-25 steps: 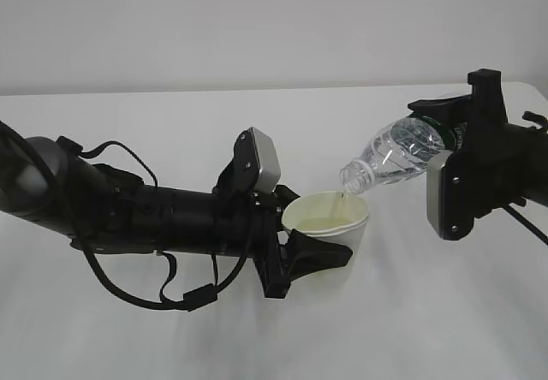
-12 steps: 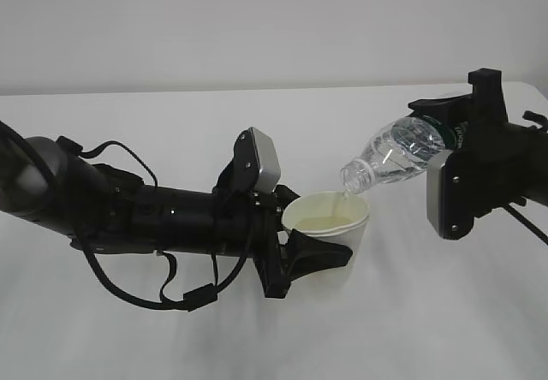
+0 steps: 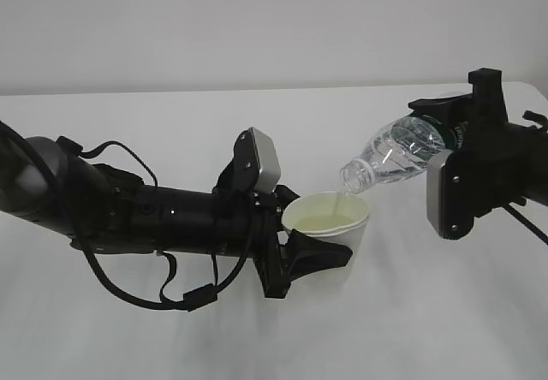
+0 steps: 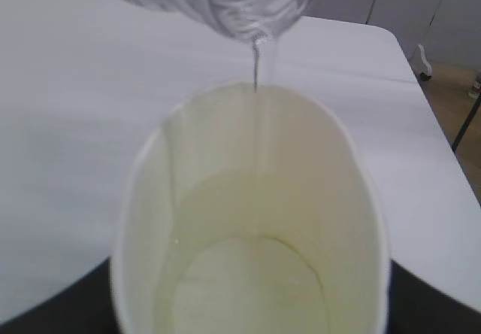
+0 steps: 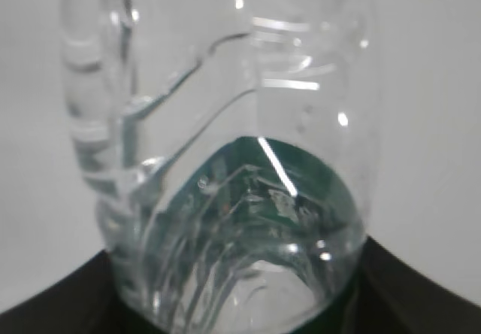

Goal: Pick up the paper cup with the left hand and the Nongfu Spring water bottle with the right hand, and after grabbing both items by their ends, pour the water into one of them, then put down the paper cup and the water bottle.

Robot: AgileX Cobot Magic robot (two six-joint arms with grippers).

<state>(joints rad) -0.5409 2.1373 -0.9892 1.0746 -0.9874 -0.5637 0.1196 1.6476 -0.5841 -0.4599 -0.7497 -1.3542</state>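
Observation:
My left gripper is shut on the white paper cup, held upright just above the table; its cream inside holds water. To the right, my right gripper is shut on the base end of the Nongfu Spring water bottle, which is tilted neck-down to the left. A thin stream of water falls from the bottle mouth into the cup. The right wrist view is filled by the clear ribbed bottle with its green label. Both grippers' fingertips are partly in view around what they hold.
A white table runs under both arms, against a pale wall. The left arm with its cables lies low across the left half. The table's far right edge and dark stand legs show in the left wrist view.
Both arms hold still. Water keeps running from the bottle into the cup, and the level in the cup looks slightly higher.

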